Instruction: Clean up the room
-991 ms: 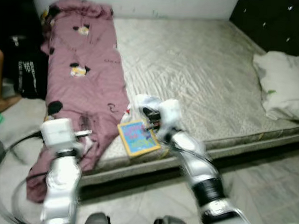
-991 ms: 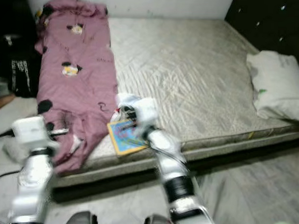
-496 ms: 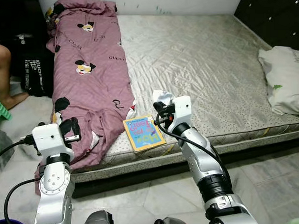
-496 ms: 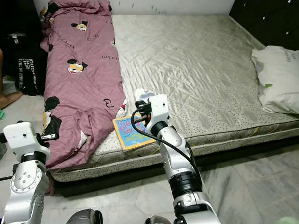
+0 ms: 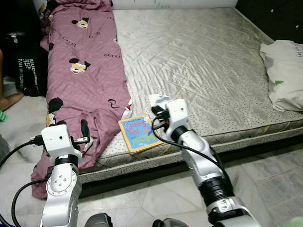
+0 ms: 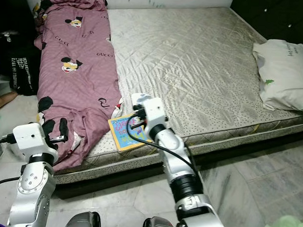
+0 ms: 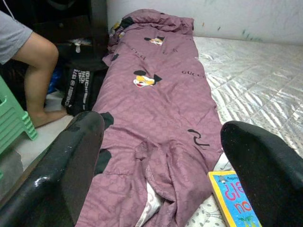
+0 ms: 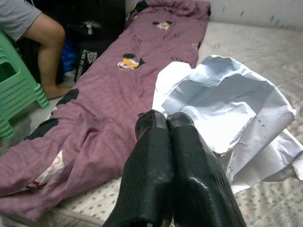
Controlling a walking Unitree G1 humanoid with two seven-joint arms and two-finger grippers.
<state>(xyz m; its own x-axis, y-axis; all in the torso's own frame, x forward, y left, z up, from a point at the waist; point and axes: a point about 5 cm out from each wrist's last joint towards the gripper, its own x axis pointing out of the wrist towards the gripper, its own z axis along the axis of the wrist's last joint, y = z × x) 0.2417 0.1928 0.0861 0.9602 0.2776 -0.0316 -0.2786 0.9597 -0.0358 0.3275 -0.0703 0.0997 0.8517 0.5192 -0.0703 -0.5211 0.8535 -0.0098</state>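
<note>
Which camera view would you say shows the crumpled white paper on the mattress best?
The right wrist view: the crumpled paper lies large and sharp just past the shut right gripper. Both eye views show a small white patch behind that wrist.

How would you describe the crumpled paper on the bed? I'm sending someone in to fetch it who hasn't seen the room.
Start at the bare grey mattress and go to its near edge, beside the long purple blanket. A small yellow-bordered children's book lies flat there; the crumpled paper sits just past it, pinched at its edge by the right pincer. It is white, creased and bunched, unlike the flat, colourful book.
</note>
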